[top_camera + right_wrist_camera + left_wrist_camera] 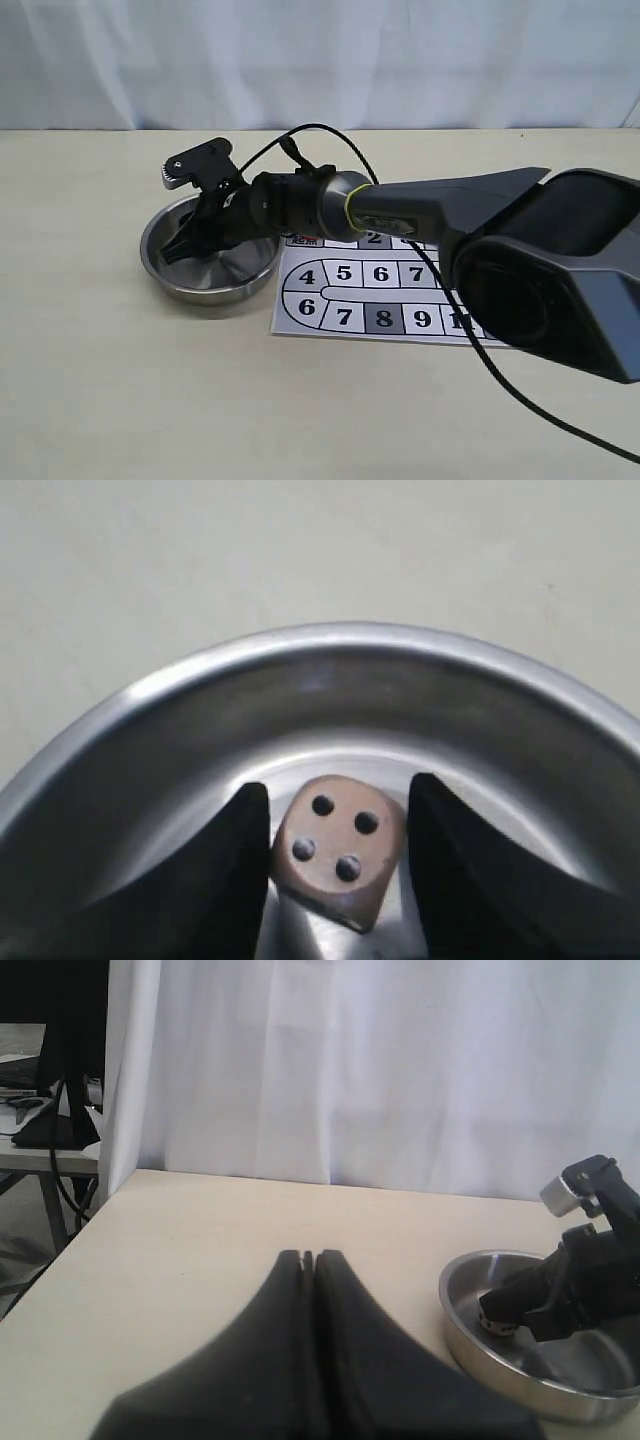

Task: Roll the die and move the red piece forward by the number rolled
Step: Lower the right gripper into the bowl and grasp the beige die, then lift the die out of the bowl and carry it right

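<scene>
The die [340, 850], a tan cube with four pips facing the camera, lies on the floor of a steel bowl [330, 640]. My right gripper [338, 786] reaches down into the bowl [160, 272] and is closed on the die. One finger touches the die's side and the other touches the die too. The die sits turned at an angle to the fingers. The left wrist view shows the die [497, 1322] at the right gripper's fingertips. My left gripper [312, 1256] is shut and empty above bare table. The red piece is not in view.
A numbered game board [380, 292] lies on the table right of the bowl, partly covered by the right arm [400, 212] and its cable. A white curtain [320, 60] closes off the back, and the table's left edge [60, 1260] shows in the left wrist view.
</scene>
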